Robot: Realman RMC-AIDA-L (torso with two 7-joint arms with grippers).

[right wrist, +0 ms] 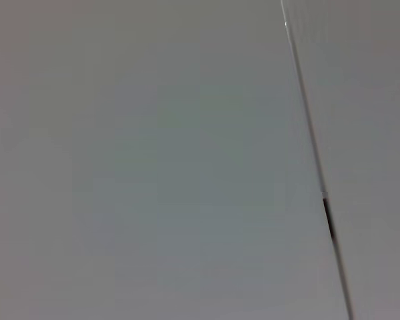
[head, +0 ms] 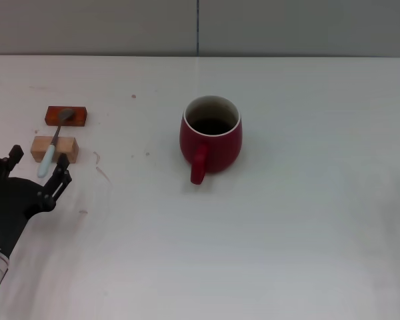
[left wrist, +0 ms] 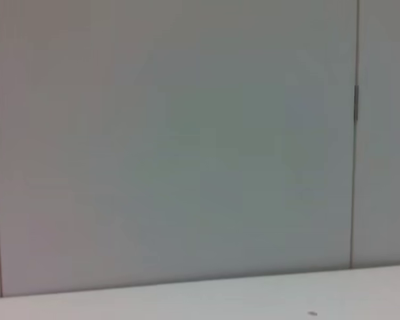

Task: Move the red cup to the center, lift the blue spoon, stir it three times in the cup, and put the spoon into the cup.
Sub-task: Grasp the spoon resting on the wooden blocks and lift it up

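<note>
The left pincer (head: 32, 168), fingers spread apart, hovers just beside the blue spoon (head: 54, 143) propped on two blocks (head: 54, 149), well left of the red cup (head: 211, 135); a skewed closing could flip it onto the tabletop (head: 287, 233), while the wrist views show only wall and a strip of tabletop.

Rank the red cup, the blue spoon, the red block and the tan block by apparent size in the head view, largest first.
1. The red cup, clearly largest.
2. The blue spoon, longest of the rest but slim.
3. The tan block.
4. The red block, a bit smaller.
</note>
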